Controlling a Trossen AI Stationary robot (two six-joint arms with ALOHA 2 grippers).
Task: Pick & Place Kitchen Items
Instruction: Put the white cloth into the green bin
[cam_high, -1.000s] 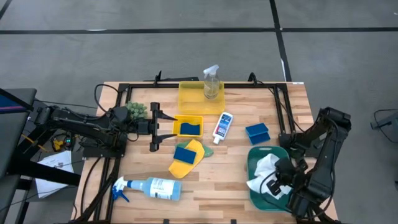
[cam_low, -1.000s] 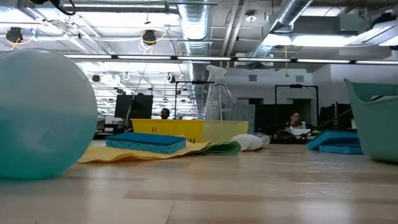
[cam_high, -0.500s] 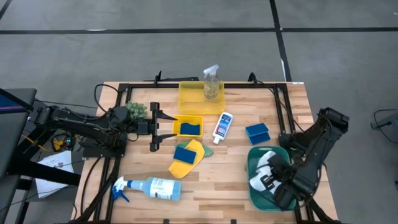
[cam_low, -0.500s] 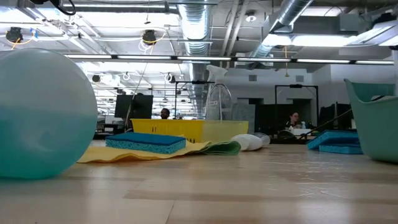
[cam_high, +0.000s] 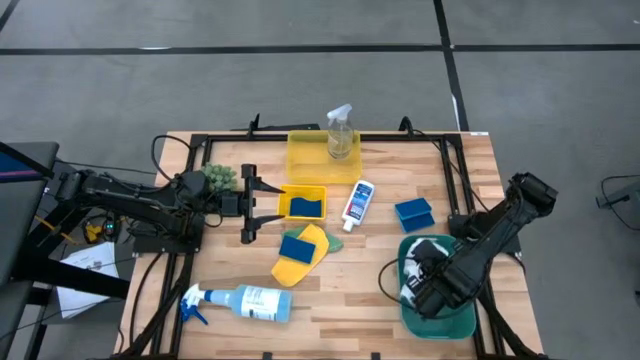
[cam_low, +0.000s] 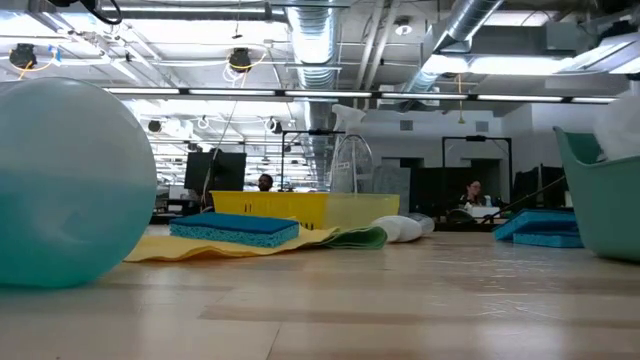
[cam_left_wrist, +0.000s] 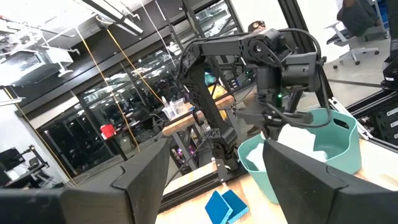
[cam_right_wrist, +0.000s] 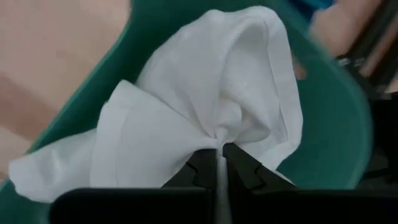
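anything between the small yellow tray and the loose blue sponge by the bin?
Only the small white bottle, lying between the tray and the sponge, in the high view.

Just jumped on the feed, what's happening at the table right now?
The right claw is pinched shut on a crumpled white cloth over the teal plastic bin at the table's right front. The left claw waits open near the small yellow tray holding a blue sponge. The blue-and-white spray bottle, yellow cloth and other items lie on the wooden table.
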